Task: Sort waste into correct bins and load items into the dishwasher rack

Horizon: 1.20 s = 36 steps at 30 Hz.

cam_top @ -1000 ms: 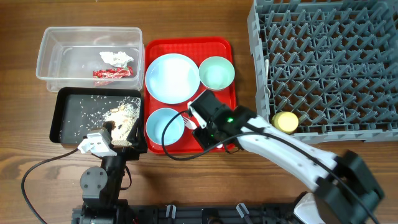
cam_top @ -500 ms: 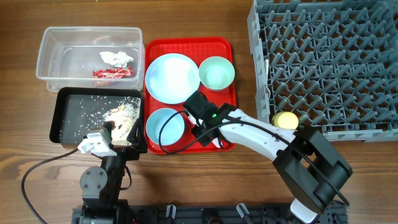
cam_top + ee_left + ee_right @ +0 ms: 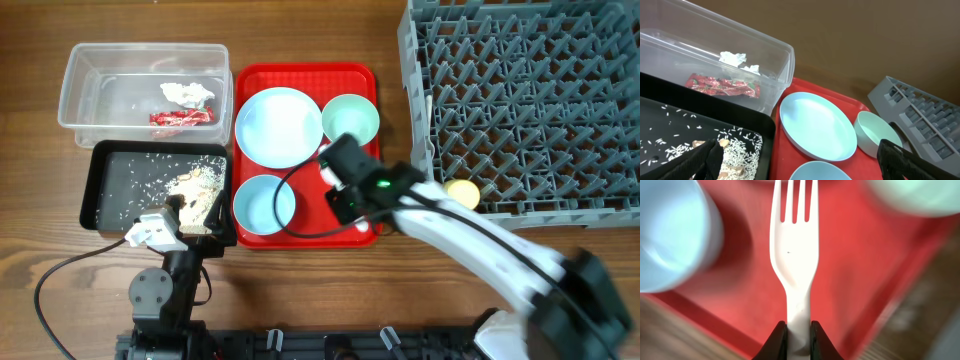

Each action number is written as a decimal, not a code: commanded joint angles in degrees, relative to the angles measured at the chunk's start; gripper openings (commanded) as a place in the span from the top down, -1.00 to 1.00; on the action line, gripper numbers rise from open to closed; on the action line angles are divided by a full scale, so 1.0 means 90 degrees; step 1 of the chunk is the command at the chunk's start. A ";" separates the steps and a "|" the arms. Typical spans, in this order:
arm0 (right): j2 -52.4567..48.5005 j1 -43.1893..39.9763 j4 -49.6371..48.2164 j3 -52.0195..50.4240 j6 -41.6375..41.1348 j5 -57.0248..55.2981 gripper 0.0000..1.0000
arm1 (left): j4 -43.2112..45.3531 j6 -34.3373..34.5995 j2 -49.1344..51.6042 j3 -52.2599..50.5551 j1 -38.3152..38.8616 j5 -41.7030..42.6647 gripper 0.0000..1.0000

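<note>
- Right gripper [image 3: 794, 336]: fingers [image 3: 777, 341] pressed together on the handle of the white fork [image 3: 793, 245]. The tines point away from the wrist, and the fork looks lifted off the surface.
- It hangs over the red tray [image 3: 355, 75], mid-desk toward the near edge, with a bowl on either side.
- Left gripper [image 3: 800, 152]: jaws spread wide and holding nothing. It sits at the near left of the desk, at the near rim of the black tray [image 3: 105, 205].
- Step, as I judge it: fork picked, now being carried to the rack.
- Next move calls for a swing right and toward the far edge, over the wall of the dishwasher rack [image 3: 520, 100] in the far right corner. The fork then goes down between the pegs.
- In the way: the rack's near left wall is tall, so the fork needs height first. The yellow-green cup [image 3: 462, 193] sits at that near corner; can't tell if it's inside or just against the wall.
- Not yet loaded, all on the red tray: pale blue plate [image 3: 277, 125], small blue bowl [image 3: 265, 203], green bowl [image 3: 351, 118].
- Spoon: can't pick it out.
- Waste looks sorted. The wrapper [image 3: 182, 117] and tissue [image 3: 188, 93] are in the clear tub [image 3: 80, 85] at the far left, and the rice scraps [image 3: 195, 185] are in the black tray.
</note>
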<state>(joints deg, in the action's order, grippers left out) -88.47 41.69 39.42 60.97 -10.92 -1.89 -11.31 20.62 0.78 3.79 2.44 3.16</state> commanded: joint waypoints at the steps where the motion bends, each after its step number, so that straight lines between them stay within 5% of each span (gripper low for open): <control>1: 0.1166 -0.0534 0.0005 0.0151 -0.0163 -0.0240 0.88 | 0.0019 -0.0034 -0.0068 -0.0044 -0.0046 0.0097 -1.00; 8: 0.1855 -0.2302 -0.0345 0.0148 0.0223 -0.0809 0.89 | 0.0019 -0.0034 -0.0068 -0.0044 -0.0046 0.0097 -1.00; 17: 0.0338 -0.3466 -0.1008 0.0148 0.0573 -0.1010 0.89 | 0.0019 -0.0034 -0.0068 -0.0044 -0.0046 0.0097 -1.00; 19: 0.0049 -0.3512 -0.0991 0.0148 0.0576 -0.0920 0.83 | 0.0017 -0.0034 -0.0068 -0.0044 -0.0046 0.0097 -1.00; 23: 0.0044 -0.3359 -0.0857 0.0260 0.0733 -0.0476 0.21 | 0.0019 -0.0034 -0.0068 -0.0044 -0.0046 0.0097 -1.00; 28: 0.0624 -0.2958 -0.0104 0.0884 0.0690 0.0284 -0.11 | 0.0019 -0.0034 -0.0068 -0.0044 -0.0046 0.0097 -1.00; 32: 0.1059 -0.2642 0.0010 0.1005 -0.0085 0.1700 -0.11 | 0.0017 -0.0034 -0.0068 -0.0044 -0.0046 0.0097 -1.00; 36: 0.0954 -0.2164 0.0090 0.0976 -0.1370 0.1814 0.01 | 0.0017 -0.0034 -0.0068 -0.0044 -0.0046 0.0097 -1.00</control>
<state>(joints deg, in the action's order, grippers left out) -79.46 18.41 39.44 68.99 -10.46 7.40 -11.31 20.62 0.78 3.79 2.44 3.16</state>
